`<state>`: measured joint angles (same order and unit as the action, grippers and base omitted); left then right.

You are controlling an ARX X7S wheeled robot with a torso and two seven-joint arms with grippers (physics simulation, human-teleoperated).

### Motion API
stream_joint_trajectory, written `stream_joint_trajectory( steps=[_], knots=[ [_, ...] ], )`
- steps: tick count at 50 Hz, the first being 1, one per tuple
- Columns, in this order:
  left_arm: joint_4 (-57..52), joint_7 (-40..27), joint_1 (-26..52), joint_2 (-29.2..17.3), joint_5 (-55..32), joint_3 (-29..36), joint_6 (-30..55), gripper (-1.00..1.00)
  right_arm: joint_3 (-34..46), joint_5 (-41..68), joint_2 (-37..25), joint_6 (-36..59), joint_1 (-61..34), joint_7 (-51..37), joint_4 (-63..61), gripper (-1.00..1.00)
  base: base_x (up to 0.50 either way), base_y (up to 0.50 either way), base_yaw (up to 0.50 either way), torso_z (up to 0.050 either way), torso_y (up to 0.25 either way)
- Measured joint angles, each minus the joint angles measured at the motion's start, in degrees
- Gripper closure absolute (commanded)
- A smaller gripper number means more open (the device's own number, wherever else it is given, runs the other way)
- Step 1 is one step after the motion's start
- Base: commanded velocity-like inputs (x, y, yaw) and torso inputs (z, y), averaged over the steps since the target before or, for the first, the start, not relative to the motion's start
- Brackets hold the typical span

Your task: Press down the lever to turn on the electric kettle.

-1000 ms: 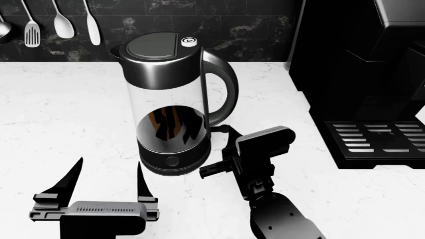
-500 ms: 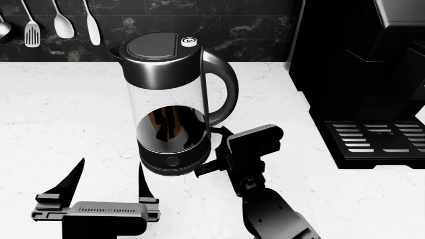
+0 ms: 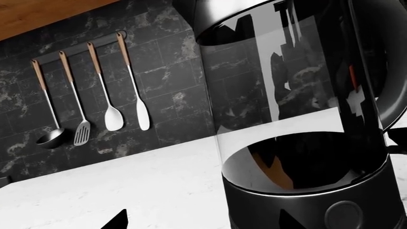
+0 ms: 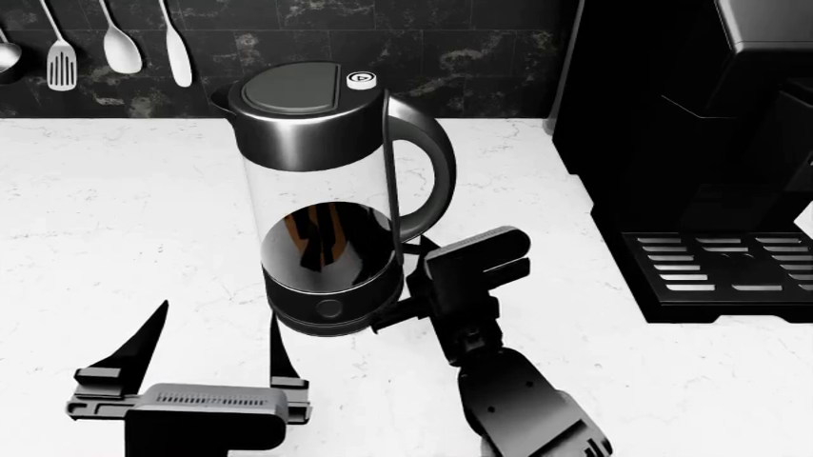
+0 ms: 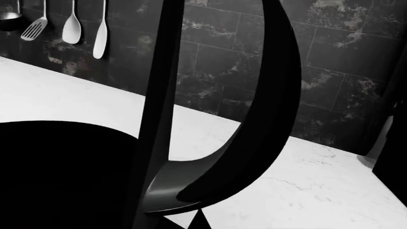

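right end effector [image 4: 413,286] against electric kettle [image 4: 333,190] base

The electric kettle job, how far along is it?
Done: the right pincer has been brought in beside the dark glossy base of the tall clear glass kettle, under its curved black loop handle. In hand: lining up on the lever, which the arm hides, so whether it is pressed cannot be told. Left: pressing it. The left pincer waits open in front.
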<state>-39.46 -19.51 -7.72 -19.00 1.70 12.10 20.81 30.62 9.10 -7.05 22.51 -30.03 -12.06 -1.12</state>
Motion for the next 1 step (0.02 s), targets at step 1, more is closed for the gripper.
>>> stream_joint_trajectory(
  steps=[1],
  knots=[
    [0.00,0.00,0.02,-0.02,0.00,0.04,0.02,-1.00,-0.06,0.24,-0.07,0.03,-0.01,0.03,-0.04,1.00,0.00,0.00,0.00,0.000,0.000]
  ],
)
